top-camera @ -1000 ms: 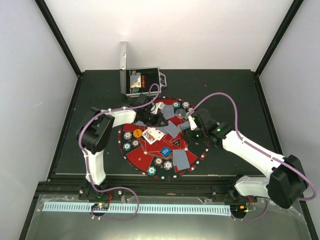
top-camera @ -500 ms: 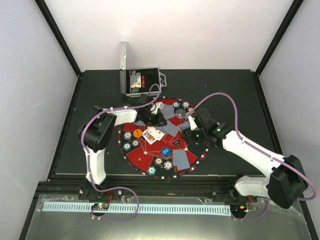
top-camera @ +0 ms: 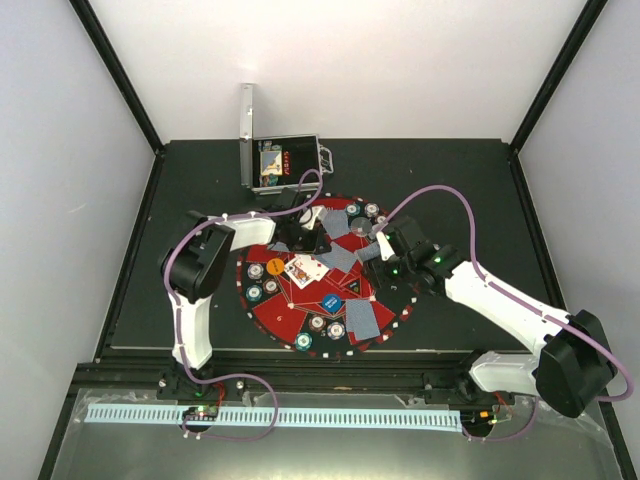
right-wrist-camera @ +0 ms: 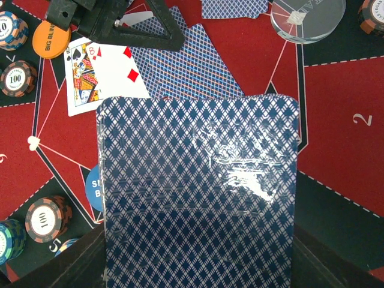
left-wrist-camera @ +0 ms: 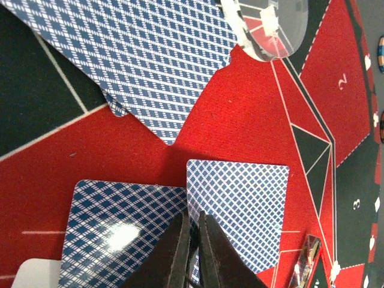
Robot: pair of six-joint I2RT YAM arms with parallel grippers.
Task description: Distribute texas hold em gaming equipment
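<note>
A red-and-black mat (top-camera: 290, 315) carries poker chips (top-camera: 255, 272), face-down blue-backed playing cards (top-camera: 362, 318), face-up cards (top-camera: 303, 268), an orange disc (top-camera: 274, 266) and a blue disc (top-camera: 331, 301). My left gripper (left-wrist-camera: 193, 217) is low over the mat's far side, jaws shut. Its tips rest at the left edge of a face-down card (left-wrist-camera: 246, 204), beside another card (left-wrist-camera: 120, 234). A clear disc (left-wrist-camera: 273, 30) lies beyond. My right gripper (top-camera: 378, 248) is shut on a wrapped deck of cards (right-wrist-camera: 198, 192), which fills the right wrist view and hides its fingertips.
An open silver case (top-camera: 285, 165) stands behind the mat at the back left. In the right wrist view, chips (right-wrist-camera: 45, 219) lie left of the deck. The left gripper (right-wrist-camera: 120, 24) hangs just ahead, over fanned cards (right-wrist-camera: 180, 60).
The left arm's elbow has shifted slightly right, while its gripper stays over the same cards. The right arm and its deck have not moved.
</note>
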